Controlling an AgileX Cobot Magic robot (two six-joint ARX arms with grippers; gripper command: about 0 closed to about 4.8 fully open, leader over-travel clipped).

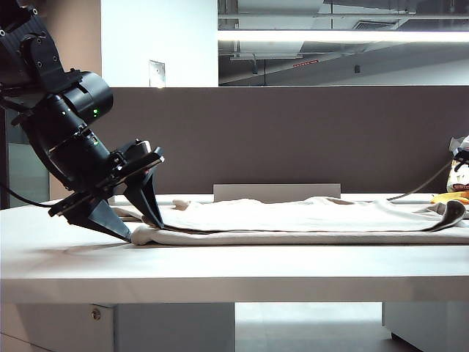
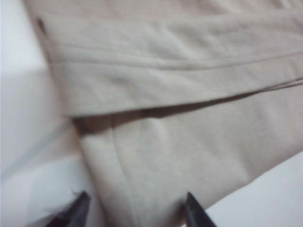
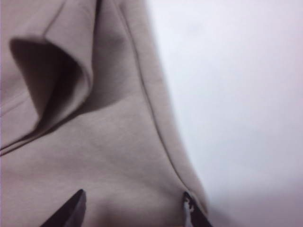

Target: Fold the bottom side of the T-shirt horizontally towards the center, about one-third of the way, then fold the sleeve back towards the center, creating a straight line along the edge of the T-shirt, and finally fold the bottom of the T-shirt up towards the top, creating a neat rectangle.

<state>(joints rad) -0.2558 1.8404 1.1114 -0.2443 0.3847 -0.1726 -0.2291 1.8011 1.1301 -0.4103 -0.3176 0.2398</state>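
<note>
The beige T-shirt (image 1: 308, 216) lies flat across the white table (image 1: 220, 264), with one layer folded over itself (image 2: 156, 90). My left gripper (image 1: 144, 229) points down at the shirt's left end, its fingertips at the near edge. In the left wrist view it (image 2: 135, 208) stands open astride a corner of cloth (image 2: 180, 151) with a stitched hem line (image 2: 120, 170). My right gripper (image 3: 132, 205) is open over the cloth (image 3: 94, 142), one fingertip at a stitched edge (image 3: 156, 127). A raised fold (image 3: 71, 71) stands beyond it. The exterior view shows only a small part of the right gripper.
A grey partition (image 1: 293, 132) closes off the back of the table. A yellow-and-white packet (image 1: 458, 172) and a cable (image 1: 421, 189) sit at the far right. The shirt's right end curls up (image 1: 451, 215). Bare table (image 3: 236, 94) lies beside the shirt's edge.
</note>
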